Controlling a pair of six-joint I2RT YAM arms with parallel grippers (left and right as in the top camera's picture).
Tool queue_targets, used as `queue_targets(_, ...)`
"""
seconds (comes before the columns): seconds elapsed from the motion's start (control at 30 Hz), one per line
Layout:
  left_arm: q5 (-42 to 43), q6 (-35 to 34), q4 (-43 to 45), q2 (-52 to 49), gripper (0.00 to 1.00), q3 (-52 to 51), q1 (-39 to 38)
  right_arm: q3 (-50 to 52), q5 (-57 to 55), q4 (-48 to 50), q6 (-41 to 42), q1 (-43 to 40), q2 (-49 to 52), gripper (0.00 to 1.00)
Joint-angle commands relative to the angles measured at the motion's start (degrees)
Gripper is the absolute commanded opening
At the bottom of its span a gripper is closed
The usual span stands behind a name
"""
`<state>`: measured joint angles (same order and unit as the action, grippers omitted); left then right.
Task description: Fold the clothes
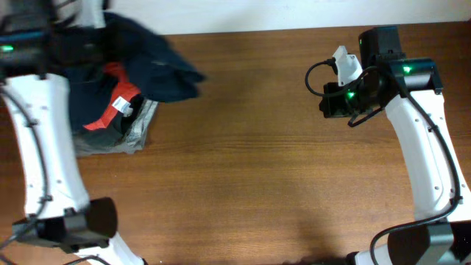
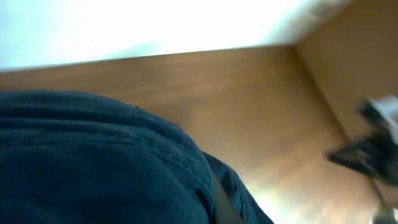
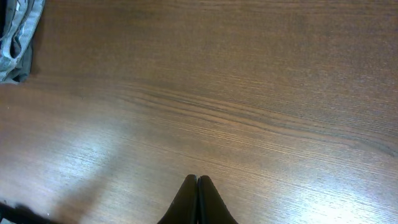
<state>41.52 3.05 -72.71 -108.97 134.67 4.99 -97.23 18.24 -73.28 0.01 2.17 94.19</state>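
Note:
The clothes, a plain dark navy garment (image 1: 158,62), hang bunched at the far left of the table, lifted off the pile below. In the left wrist view the navy cloth (image 2: 93,162) fills the lower left and hides the fingers. My left gripper (image 1: 81,46) is at the top of the bunch and seems shut on it. My right gripper (image 1: 324,103) is far to the right, well away from the garment. In the right wrist view it (image 3: 197,182) is shut and empty above bare wood.
A red garment with white lettering (image 1: 118,99) lies on a grey folded garment (image 1: 136,131) under the navy cloth. The grey garment's edge shows in the right wrist view (image 3: 15,37). The right arm (image 2: 373,146) shows blurred in the left wrist view. The table's back edge (image 1: 250,31) is close.

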Motion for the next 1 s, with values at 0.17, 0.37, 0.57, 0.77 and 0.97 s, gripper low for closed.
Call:
queue_targets(0.17,-9.7,3.3,0.7,11.5,0.01,7.3,-20.4,-0.1,-7.3,-0.1,5.9,0.0,0.0,0.04)
queue_targets(0.37,-14.9,3.3,0.2,14.7,0.00,7.5,-29.8,-0.2,-14.8,0.8,13.0,-2.0,-0.9,0.04)
queue_targets(0.57,-13.9,3.2,-0.3,13.0,0.01,7.5,-30.8,-0.7,-14.5,1.3,13.0,-8.7,-2.6,0.04)
queue_targets(0.77,-4.6,3.0,-0.8,6.3,0.00,7.4,-36.0,-1.1,-8.1,1.0,12.3,-17.2,-4.3,0.04)
queue_targets(0.97,-8.5,4.7,-1.4,-0.9,0.01,7.4,-48.4,-1.1,-7.3,-0.3,10.3,-20.9,-4.5,0.04)
